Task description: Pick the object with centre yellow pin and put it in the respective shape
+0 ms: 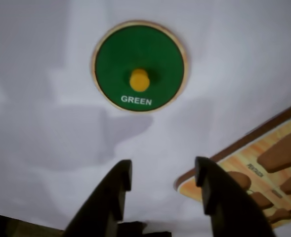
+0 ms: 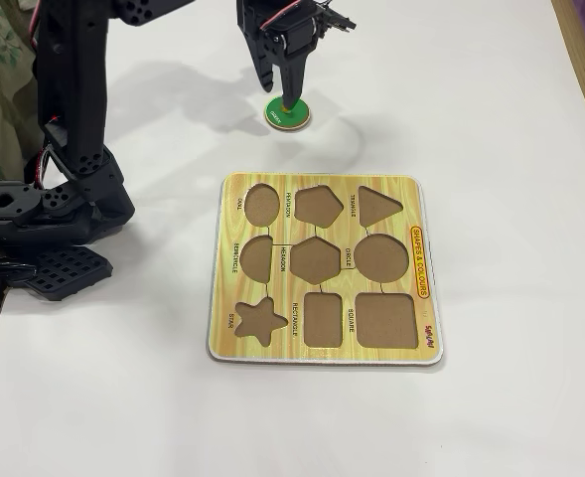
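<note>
Where matte white spreads, round glossy green disc (image 1: pixel 139 66).

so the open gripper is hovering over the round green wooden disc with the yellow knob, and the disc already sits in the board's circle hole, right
Not quite. The open gripper does hover over the round green wooden disc with the yellow knob, but the fixed view shows the disc lying on the white table, apart from the wooden shape board, whose circle hole is empty.

In the wrist view the wooden shape-puzzle board (image 1: pixel 264 165) gets chopped off by the right edge, so only a corner with a few blurry cutouts shows, and its small labels are too soft to read. In the fixed view the black gripper (image 2: pixel 282 97) covers part of the round green wooden disc with the yellow knob (image 2: pixel 294 119); its tiny white lettering is unreadable. The arm's top runs off frame.
</note>
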You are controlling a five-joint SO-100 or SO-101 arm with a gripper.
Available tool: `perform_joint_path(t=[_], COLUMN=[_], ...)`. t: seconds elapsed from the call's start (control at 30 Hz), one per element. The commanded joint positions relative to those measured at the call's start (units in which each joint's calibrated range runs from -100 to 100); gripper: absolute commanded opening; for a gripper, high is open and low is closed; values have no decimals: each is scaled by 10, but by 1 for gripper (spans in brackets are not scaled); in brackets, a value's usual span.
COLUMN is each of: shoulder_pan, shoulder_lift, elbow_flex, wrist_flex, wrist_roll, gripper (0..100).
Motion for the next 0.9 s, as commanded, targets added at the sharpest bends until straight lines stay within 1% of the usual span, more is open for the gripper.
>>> perform_joint_path(t=[0.0,0.13,0.87], shoulder_pan=[-8,-8,-8], shoulder_lift=[7,29,78], elbow_flex=[-12,-12,-11], wrist_flex=[-45,-72,-79], wrist_roll=[-2,-2,-2], gripper=[15,15,15])
